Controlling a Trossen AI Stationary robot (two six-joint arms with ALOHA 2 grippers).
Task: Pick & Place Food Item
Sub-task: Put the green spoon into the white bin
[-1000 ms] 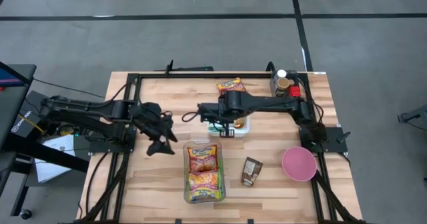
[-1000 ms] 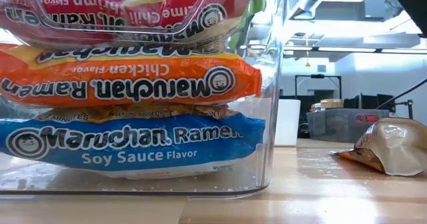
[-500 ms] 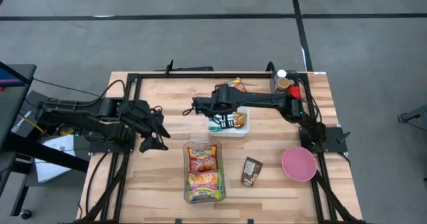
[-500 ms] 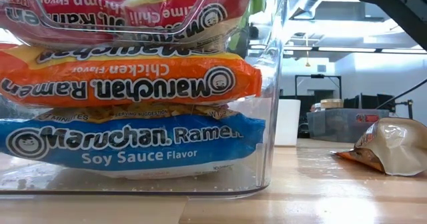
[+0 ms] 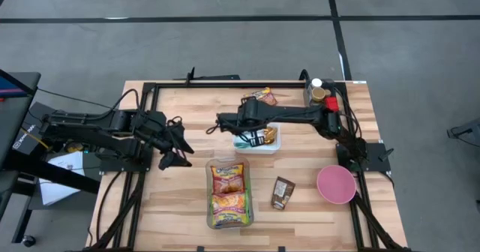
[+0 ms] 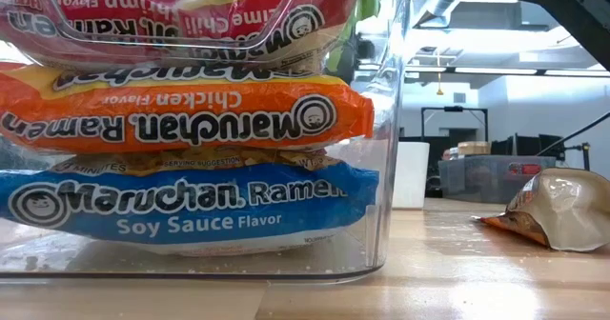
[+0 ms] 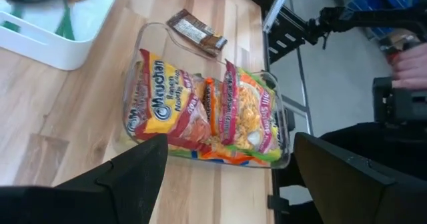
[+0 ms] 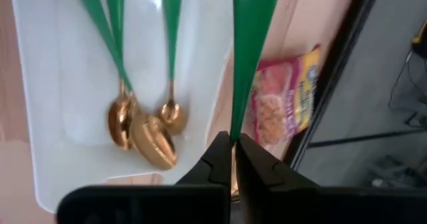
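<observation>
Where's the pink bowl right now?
In the high view the pink bowl sits on the table's right side near the front edge, right of the small brown packet, beside the right arm's base.

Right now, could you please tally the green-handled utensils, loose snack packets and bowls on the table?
Green-handled utensils: 4 (3 in the white tray, 1 in the right end effector)
Loose snack packets: 2
Pink bowl: 1
Total: 7

I see glossy plastic ramen packets (image 6: 181, 115) in a clear smooth plastic bin (image 6: 391, 168) on the pale wooden surface (image 5: 187, 207).
</observation>
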